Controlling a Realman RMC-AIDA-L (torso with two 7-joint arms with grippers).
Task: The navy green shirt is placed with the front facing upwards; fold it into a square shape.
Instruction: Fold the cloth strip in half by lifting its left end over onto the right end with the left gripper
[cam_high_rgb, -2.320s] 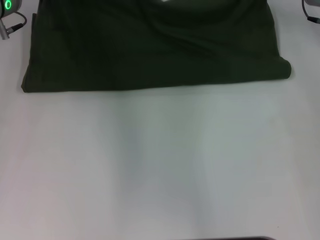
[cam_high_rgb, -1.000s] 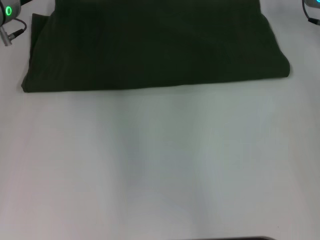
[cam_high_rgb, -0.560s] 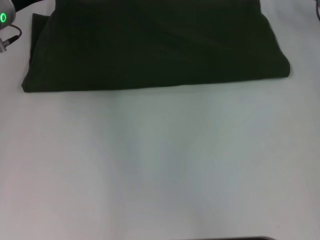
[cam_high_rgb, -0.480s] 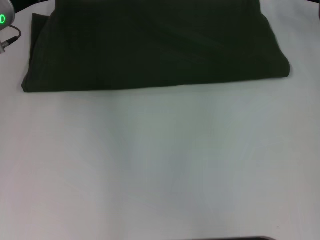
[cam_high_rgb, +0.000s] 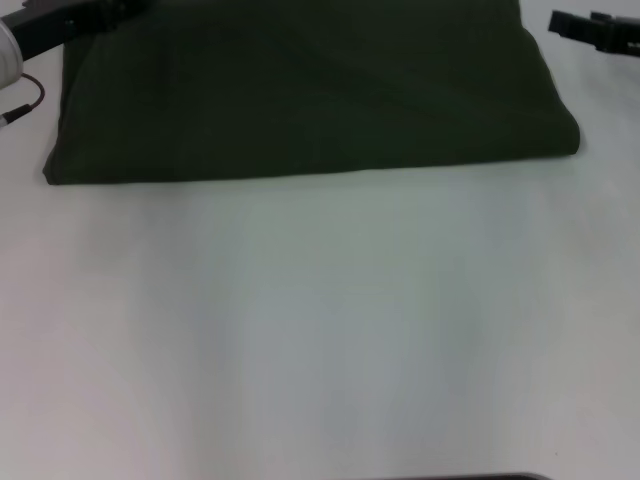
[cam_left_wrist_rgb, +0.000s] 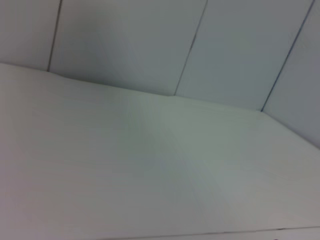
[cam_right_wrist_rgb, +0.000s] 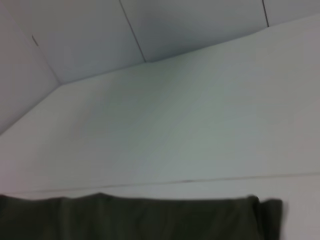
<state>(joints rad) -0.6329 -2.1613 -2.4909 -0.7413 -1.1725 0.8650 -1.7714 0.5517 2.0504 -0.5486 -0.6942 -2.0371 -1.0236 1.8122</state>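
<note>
The navy green shirt lies folded flat at the far side of the white table, a wide dark green band with only plain cloth showing. Its lettering and neck are hidden. My left gripper is over the shirt's far left corner, and my right gripper is just off its far right edge. Neither holds cloth that I can see. In the right wrist view the shirt shows as a dark folded edge on the table. The left wrist view shows no shirt.
The white table stretches bare from the shirt's near edge to me. A thin cable hangs from the left arm beside the shirt. Pale wall panels stand behind the table.
The shirt's far layer has been laid down and a cream patch at the top is gone. Both grippers have moved inward into view at the top corners.
</note>
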